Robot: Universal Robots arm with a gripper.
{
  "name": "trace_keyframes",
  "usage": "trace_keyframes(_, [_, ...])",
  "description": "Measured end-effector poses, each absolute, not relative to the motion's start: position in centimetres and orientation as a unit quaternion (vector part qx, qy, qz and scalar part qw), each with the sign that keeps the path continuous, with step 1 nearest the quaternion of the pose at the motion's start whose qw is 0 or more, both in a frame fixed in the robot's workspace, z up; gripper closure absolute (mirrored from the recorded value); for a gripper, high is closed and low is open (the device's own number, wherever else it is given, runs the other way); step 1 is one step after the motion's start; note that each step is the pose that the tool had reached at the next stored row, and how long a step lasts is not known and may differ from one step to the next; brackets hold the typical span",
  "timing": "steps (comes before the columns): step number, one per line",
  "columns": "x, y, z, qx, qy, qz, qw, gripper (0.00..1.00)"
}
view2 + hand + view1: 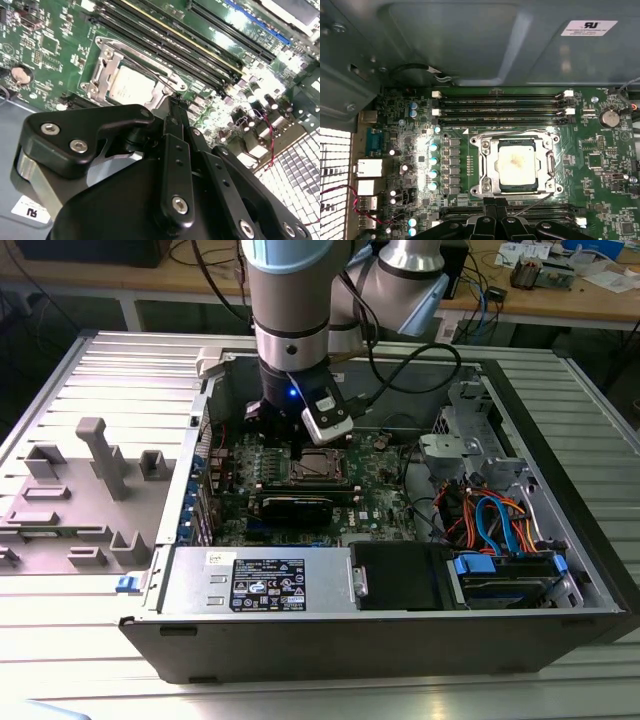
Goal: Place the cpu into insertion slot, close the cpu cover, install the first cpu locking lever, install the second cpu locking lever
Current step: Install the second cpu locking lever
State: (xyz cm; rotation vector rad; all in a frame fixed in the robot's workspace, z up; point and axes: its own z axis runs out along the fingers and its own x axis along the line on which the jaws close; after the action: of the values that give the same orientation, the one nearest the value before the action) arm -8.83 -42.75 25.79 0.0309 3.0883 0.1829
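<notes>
Two steps look done from where I sit: the cpu lies seated in the insertion slot and the cpu cover is down flat around it; at least one thin locking lever angles loose beside the socket, so I judge the levers are left. Left to right in the first wrist view, capacitors, then socket, then coin battery; memory slots flank it. My hand hovers at the socket edge with fingers together, holding nothing.
</notes>
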Motion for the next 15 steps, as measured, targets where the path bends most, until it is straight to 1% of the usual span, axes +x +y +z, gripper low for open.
trace_keyframes(5, [-8.1,-42.8,25.8,0.01,0.998,0.056,0.02,0.89])
trace_keyframes(15, [-7.6,-43.1,25.6,0.012,0.998,0.052,0.018,0.89])
